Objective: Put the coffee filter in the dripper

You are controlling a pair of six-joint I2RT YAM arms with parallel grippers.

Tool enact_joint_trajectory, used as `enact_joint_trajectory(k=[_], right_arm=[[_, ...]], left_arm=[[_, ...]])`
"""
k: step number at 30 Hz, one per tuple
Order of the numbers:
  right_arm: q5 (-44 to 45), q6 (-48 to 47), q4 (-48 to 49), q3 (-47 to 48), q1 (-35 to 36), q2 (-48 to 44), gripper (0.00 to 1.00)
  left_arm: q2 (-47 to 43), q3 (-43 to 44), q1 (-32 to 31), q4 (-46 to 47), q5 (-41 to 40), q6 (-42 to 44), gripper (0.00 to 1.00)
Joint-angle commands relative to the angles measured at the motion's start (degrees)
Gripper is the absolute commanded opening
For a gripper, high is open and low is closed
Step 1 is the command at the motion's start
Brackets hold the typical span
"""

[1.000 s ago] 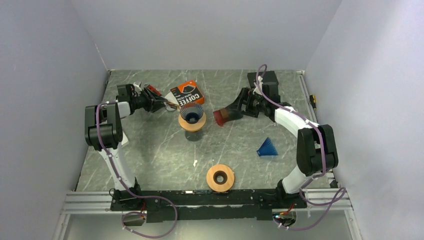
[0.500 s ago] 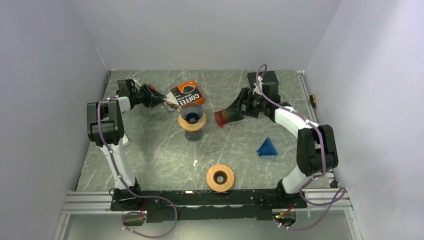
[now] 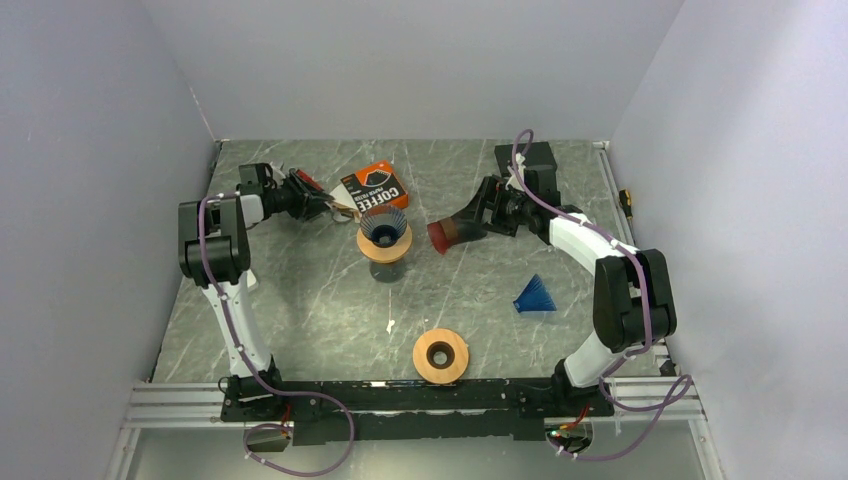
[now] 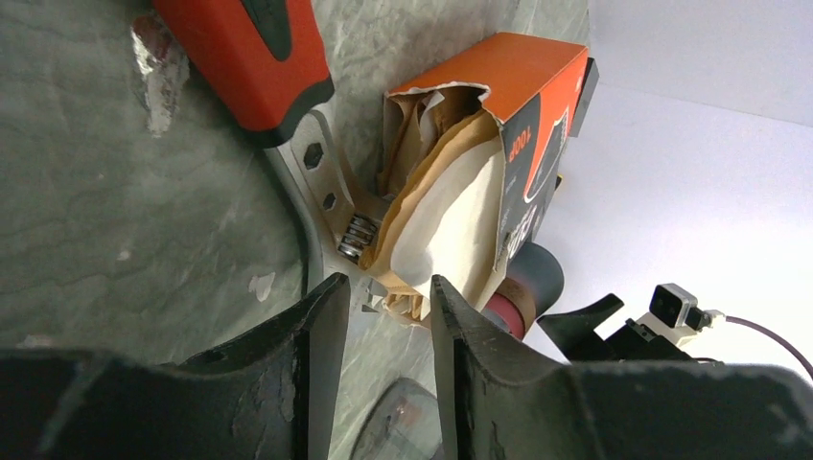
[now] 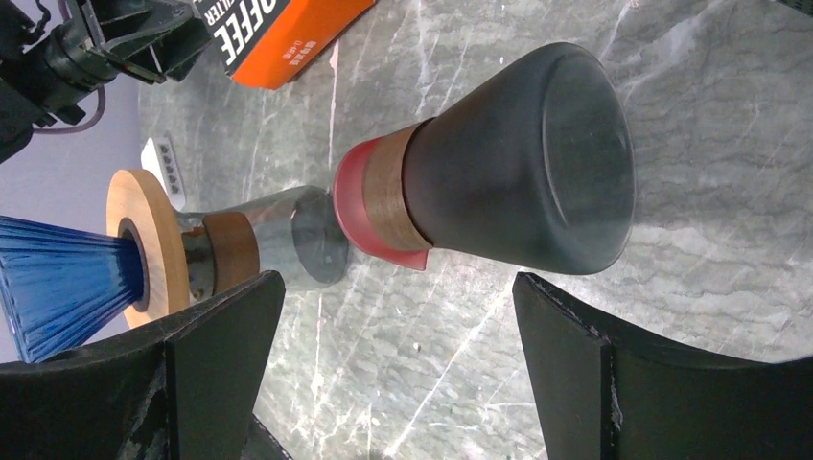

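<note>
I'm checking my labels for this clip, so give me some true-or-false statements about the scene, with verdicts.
1. The orange filter box is torn open, with paper filters sticking out. True.
2. A paper filter already sits in the blue dripper. False: the dripper shows no paper in it.
3. The right gripper has its jaws wide apart. True.
4. The blue cone stands on the bare wooden ring. False: the cone lies on the table, apart from the ring.
</note>
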Motion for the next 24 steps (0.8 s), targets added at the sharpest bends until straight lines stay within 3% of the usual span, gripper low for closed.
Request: enact_joint_trajectory(k=[1, 7, 15, 24], right_arm=[[0.3, -1.0, 0.2, -0.2, -0.2, -2.1, 0.94], [0.2, -0.7, 0.7, -0.4, -0.2, -2.1, 0.94], [0.2, -1.2, 0.2, -0.4, -0.2, -2.2, 0.94], [1.2, -2.5, -1.2, 0.4, -0.2, -1.9, 0.94]], left_arm=[[0.2, 2.4, 0.1, 2.4, 0.8, -0.1, 0.42], [-3.0, 0.1, 0.1, 1.5, -0.3, 1.2, 0.47], [-3.0, 0.1, 0.1, 3.1, 0.3, 0.0, 0.38], [-2.1, 1.7, 0.1, 3.1, 0.8, -0.4, 0.35]])
